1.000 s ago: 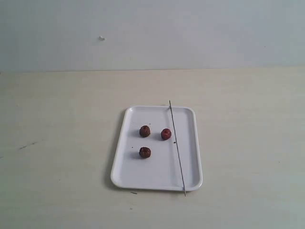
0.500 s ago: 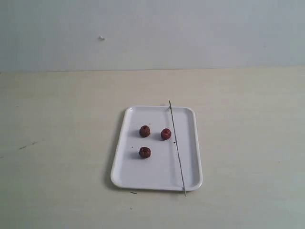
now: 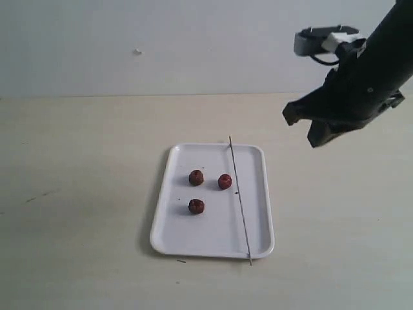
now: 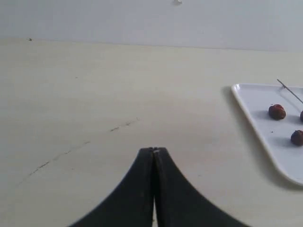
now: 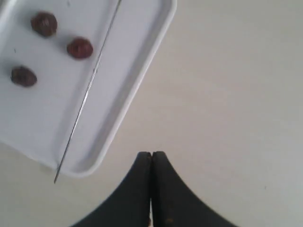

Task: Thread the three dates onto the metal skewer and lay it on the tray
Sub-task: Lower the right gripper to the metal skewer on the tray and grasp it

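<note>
The white tray (image 3: pixel 213 236) lies mid-table with three dates on it (image 3: pixel 196 177) (image 3: pixel 224 181) (image 3: pixel 196 206). Across the tray's right part lies the metal skewer (image 3: pixel 240 200), both ends past the rim. My right gripper (image 3: pixel 310 132) hangs above the table, to the right of the tray's far end. In its wrist view it (image 5: pixel 151 153) is shut and empty, beside the tray (image 5: pixel 128 80), the skewer (image 5: pixel 87 92) and the three dates. My left gripper (image 4: pixel 154 149) is shut and empty over bare table, well away from the tray (image 4: pixel 255 118); the exterior view does not show it.
The pale wooden table (image 3: pixel 77 194) has faint dark scratches on its left side (image 4: pixel 120 126). A small dark speck (image 3: pixel 181 261) lies just in front of the tray. A plain light wall (image 3: pixel 193 45) rises behind the table's far edge.
My right arm has come into the exterior view at the upper right, where no arm showed before. The tray, dates and skewer have not moved.
</note>
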`<state>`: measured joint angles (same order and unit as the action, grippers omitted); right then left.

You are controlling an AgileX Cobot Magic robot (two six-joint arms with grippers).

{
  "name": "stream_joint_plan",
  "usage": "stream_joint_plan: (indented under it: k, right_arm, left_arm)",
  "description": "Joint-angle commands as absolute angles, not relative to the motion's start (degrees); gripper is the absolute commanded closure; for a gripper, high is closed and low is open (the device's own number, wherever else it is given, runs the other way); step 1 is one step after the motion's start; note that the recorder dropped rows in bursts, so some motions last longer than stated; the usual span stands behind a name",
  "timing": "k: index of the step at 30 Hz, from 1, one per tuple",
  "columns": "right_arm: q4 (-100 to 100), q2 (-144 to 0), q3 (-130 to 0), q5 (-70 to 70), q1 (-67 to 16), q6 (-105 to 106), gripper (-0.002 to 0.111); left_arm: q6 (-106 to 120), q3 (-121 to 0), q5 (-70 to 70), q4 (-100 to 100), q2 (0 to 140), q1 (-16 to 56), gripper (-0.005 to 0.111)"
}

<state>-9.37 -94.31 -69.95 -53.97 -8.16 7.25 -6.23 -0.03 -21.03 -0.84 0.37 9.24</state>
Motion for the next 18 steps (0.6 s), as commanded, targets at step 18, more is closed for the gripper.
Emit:
stream_joint_plan:
  k: [18]
  right_arm:
    - [-13.06,-104.95,-70.94,-50.69,-25.63,-0.88,0.107]
  left_arm:
    - [-6.4,0.0,-20.51,-0.81,0.0,9.21,0.107]
